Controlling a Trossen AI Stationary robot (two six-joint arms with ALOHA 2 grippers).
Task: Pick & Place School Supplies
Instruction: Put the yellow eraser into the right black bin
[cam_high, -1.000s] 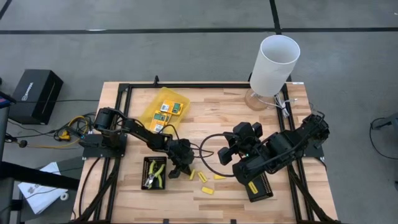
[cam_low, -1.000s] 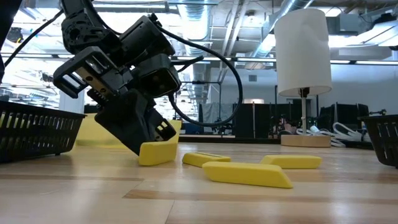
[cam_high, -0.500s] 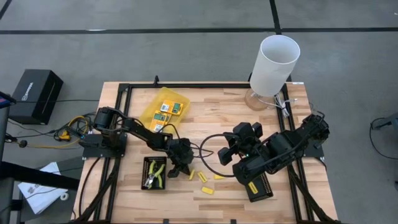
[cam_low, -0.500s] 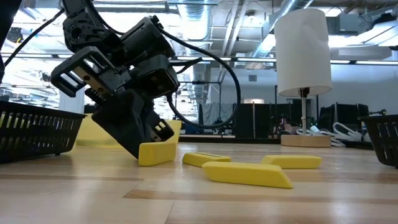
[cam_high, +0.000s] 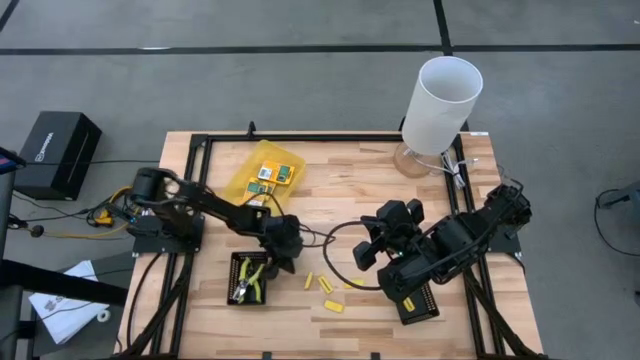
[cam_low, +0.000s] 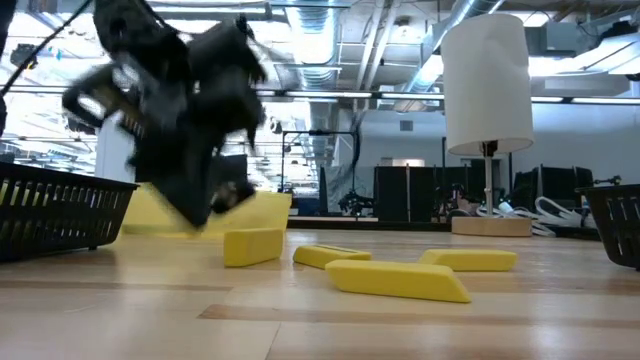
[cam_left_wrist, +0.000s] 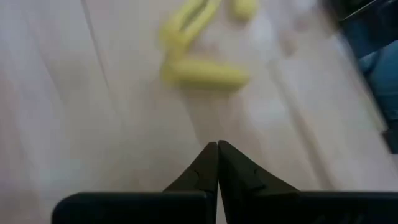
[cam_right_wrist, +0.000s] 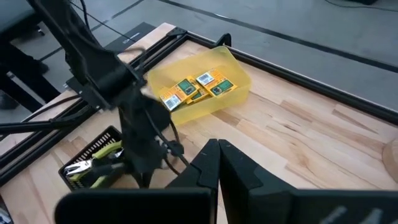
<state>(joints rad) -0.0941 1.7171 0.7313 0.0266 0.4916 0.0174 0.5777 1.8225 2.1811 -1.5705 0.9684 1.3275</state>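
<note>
Yellow stubby pieces (cam_low: 397, 279); translucent yellow container (cam_high: 264, 170); black tray (cam_high: 248, 278); white lampshade (cam_high: 441, 104).

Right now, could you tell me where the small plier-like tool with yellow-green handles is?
In the high view, the plier-like tool lies inside the black rectangular tray at the table's front left, just beside the shut left gripper.

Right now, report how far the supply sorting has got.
Done: three packets lie in the yellow container, the pliers in the left tray, one yellow piece in the right tray. In hand: nothing; the left tool is shut and empty above the table beside the left tray, the right tool shut near the right tray. Left: four yellow pieces on the table.
</note>
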